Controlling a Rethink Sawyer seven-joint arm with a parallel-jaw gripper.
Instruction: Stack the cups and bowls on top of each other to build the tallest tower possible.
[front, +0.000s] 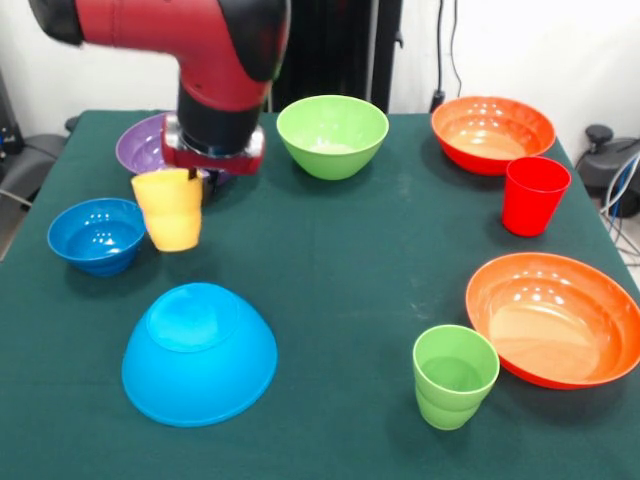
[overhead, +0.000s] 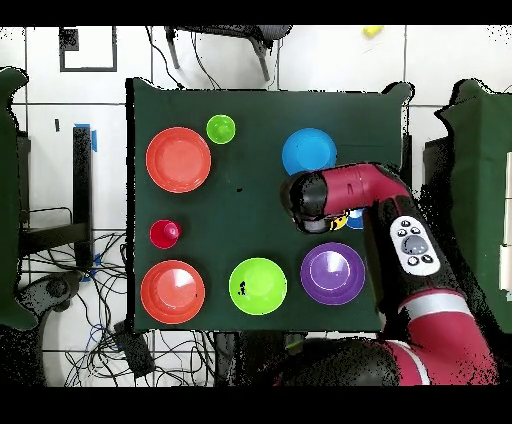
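My gripper (front: 192, 178) is shut on the rim of a yellow cup (front: 172, 212) and holds it upright between the small dark-blue bowl (front: 97, 235) and the purple bowl (front: 143, 145). Only one yellow cup shows. The large light-blue bowl (front: 200, 352) lies upside down at the near left, with nothing on it. A green bowl (front: 332, 135), two orange bowls (front: 492, 133) (front: 555, 318), a red cup (front: 533, 195) and a green cup (front: 455, 375) stand apart. In the overhead view the arm (overhead: 345, 192) hides the gripper and the cup, beside the light-blue bowl (overhead: 308, 152).
The table is covered with a dark green cloth (front: 350, 260). Overhead, the purple bowl (overhead: 332, 273) and green bowl (overhead: 258, 285) sit nearest the robot's base, and the orange bowls (overhead: 178, 159) (overhead: 172, 291), red cup (overhead: 164, 234) and green cup (overhead: 220, 128) are on the left.
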